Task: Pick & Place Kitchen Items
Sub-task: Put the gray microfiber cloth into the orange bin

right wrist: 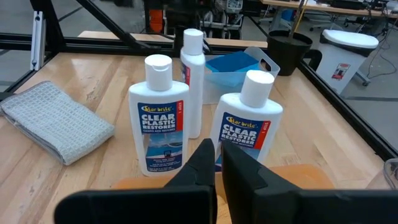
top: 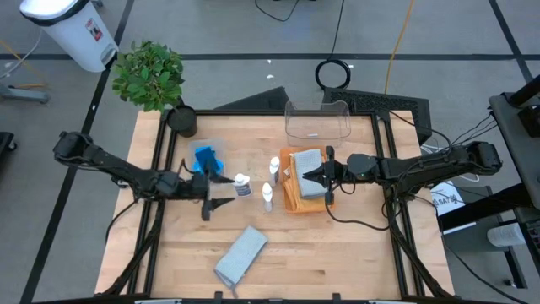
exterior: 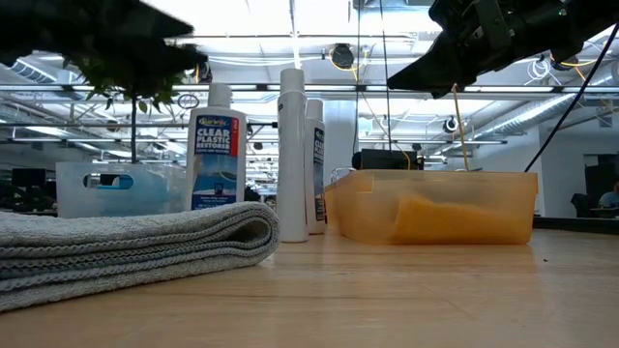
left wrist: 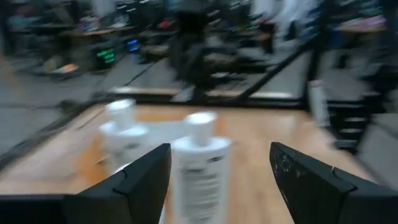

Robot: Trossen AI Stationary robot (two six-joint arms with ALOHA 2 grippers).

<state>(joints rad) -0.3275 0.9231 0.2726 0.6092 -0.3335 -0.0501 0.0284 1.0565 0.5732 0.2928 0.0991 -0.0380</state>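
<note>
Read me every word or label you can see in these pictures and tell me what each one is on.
"Star brite" – white bottles, brand strip.
"CLEAR PLASTIC RESTORER" – the same blue labels, also on the bottle in the low view.
Small print beneath: too small.
White bin sticker: unreadable.

High view: overhead, straight down, whole table (top: 278, 253) and both arms in frame. Low view: at tabletop level, close behind the grey cloth (exterior: 126, 246), facing the white bottles (exterior: 290, 155). Left wrist view: looks past the spread left gripper (left wrist: 221, 177) at a bottle just ahead. Right wrist view: over the closed right gripper (right wrist: 217, 165), same bottles close beyond, cloth farther off.
</note>
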